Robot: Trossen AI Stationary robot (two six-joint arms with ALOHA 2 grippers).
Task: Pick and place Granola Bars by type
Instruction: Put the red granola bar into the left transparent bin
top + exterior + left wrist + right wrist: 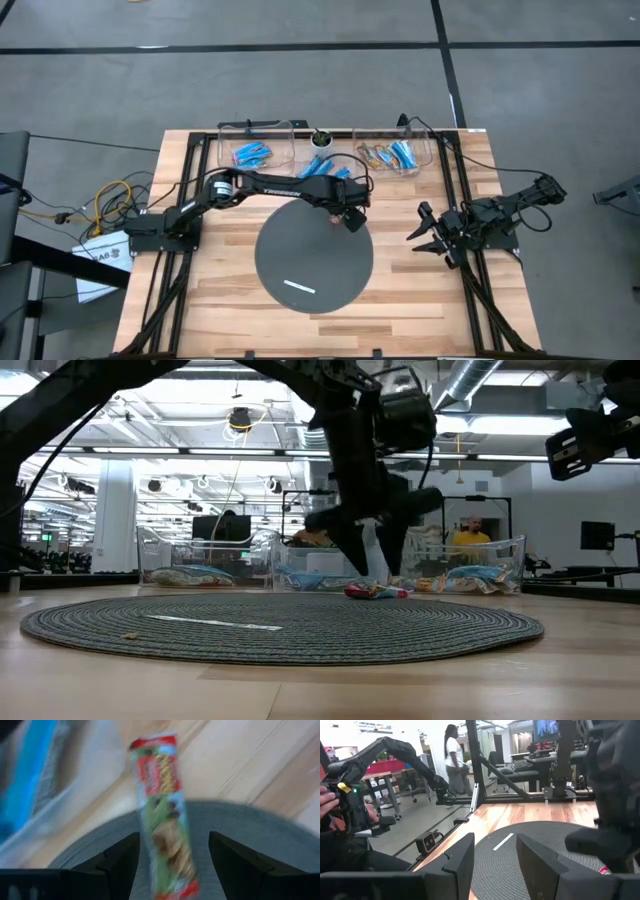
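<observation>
Bars are spread over several spots, and the one that counts lies straight between the jaws of the left gripper (350, 217): a bar (165, 815) in a red, green and tan wrapper, lengthwise between the two fingers (117, 862), half on the edge of the round mat (315, 255) and half on the bare table (420, 300). The jaws stand apart, one on each side of it, and neither visibly touches the wrapper. In the low view the same bar (376, 592) lies flat on the mat's far edge, directly under the fingers of that gripper (372, 550).

Beyond the jaws, at the table's back edge, stand clear bins. One (256, 146) holds blue bars (251, 154). Another (398, 152) holds blue and tan bars (390, 154) mixed. More blue bars (322, 166) lie between the two bins, just behind the left arm. On the mat, well on the near side of the jaws, lies a thin white strip (299, 287); what it is cannot be told.

The right gripper (428, 232) waits at the table's right edge, well apart from the bar, its jaws spread and holding nothing. Its wrist view shows a person (454, 757) standing in the room behind the table.
</observation>
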